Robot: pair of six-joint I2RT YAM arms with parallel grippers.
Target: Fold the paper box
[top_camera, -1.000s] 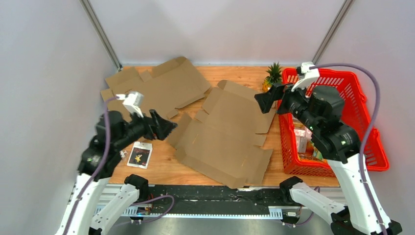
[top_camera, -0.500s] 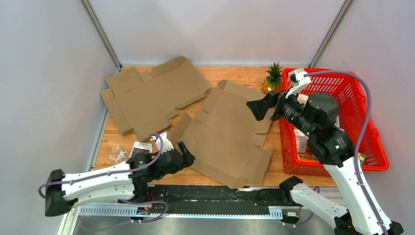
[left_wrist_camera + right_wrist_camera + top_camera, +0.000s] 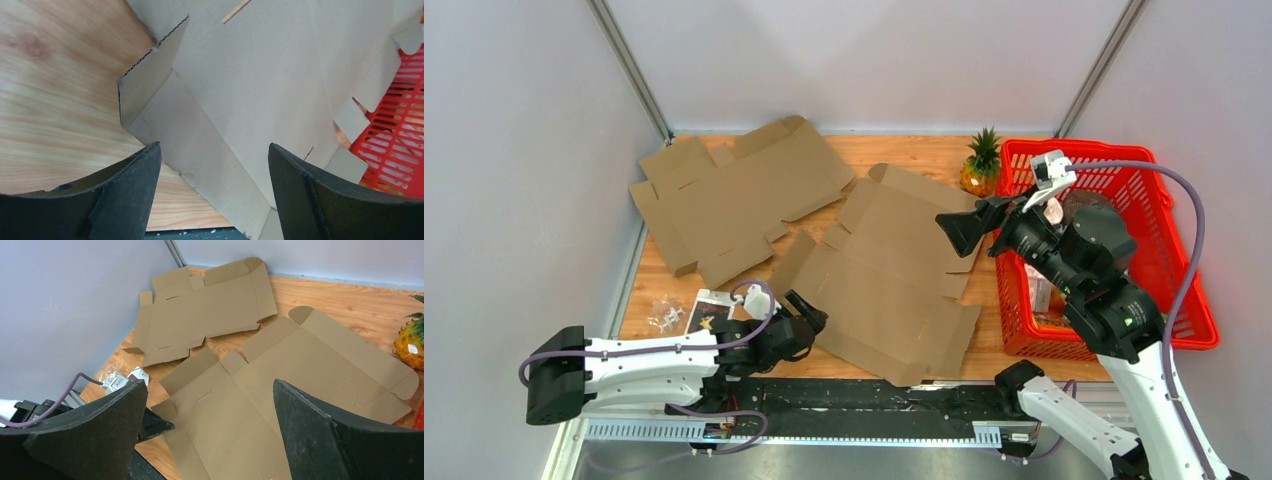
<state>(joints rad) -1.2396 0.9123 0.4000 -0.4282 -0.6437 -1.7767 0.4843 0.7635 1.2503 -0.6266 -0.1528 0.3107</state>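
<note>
Box (image 3: 884, 270) lies unfolded and flat on the table (image 3: 904, 150), just left of the basket (image 3: 1159, 210); a second sheet (image 3: 734, 195) lies farther left of the basket, almost touching it. Left gripper (image 3: 809, 315) sits low at the box edge farthest from the basket, jaws wide and empty (one small flap (image 3: 150, 80) there stands up). Right gripper (image 3: 954, 232) hangs over the box side nearest the basket, jaws wide too, holding nothing.
</note>
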